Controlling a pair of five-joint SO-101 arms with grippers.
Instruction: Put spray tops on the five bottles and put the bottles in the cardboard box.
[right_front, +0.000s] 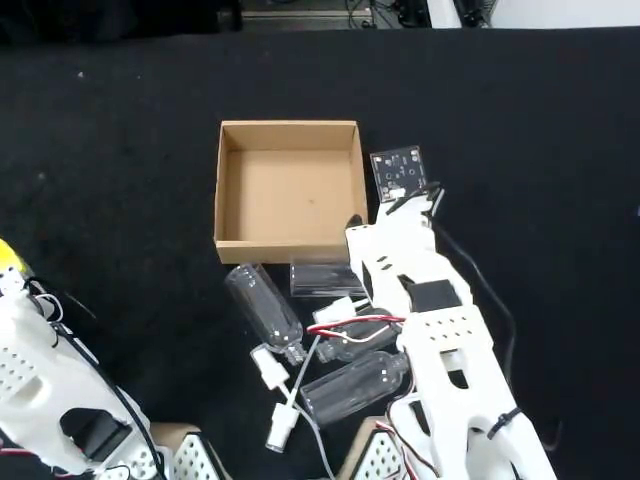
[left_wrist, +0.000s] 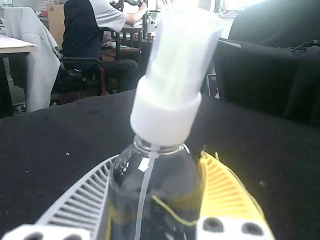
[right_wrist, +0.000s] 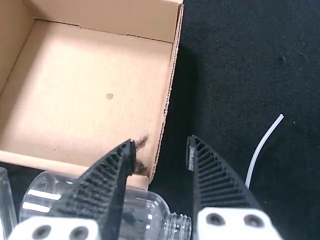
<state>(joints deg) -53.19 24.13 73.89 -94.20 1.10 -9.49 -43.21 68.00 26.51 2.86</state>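
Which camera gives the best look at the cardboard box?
The high view: it shows the whole cardboard box from above, four walls and bare floor. The right wrist view catches part of it beyond the right tool. The left wrist view faces a bottle in the left tool.

My right gripper (right_wrist: 161, 150) hangs over the near corner of the box (right_wrist: 90, 90), with one finger on the box's side of the wall and the other on the table's (right_wrist: 240, 60) side. Just under and behind it, a bottle (right_wrist: 145, 215) lies along the outside of the box's near wall. A tube (right_wrist: 262, 145) lies on the table on the gripper's outer side. Farther back, beside my right arm, lie three more bottles (right_front: 265, 305) and loose spray tops (right_front: 270, 365). My left gripper (left_wrist: 160, 157) has another bottle (left_wrist: 150, 195) between its fingers, a spray top (left_wrist: 172, 85) on its neck.
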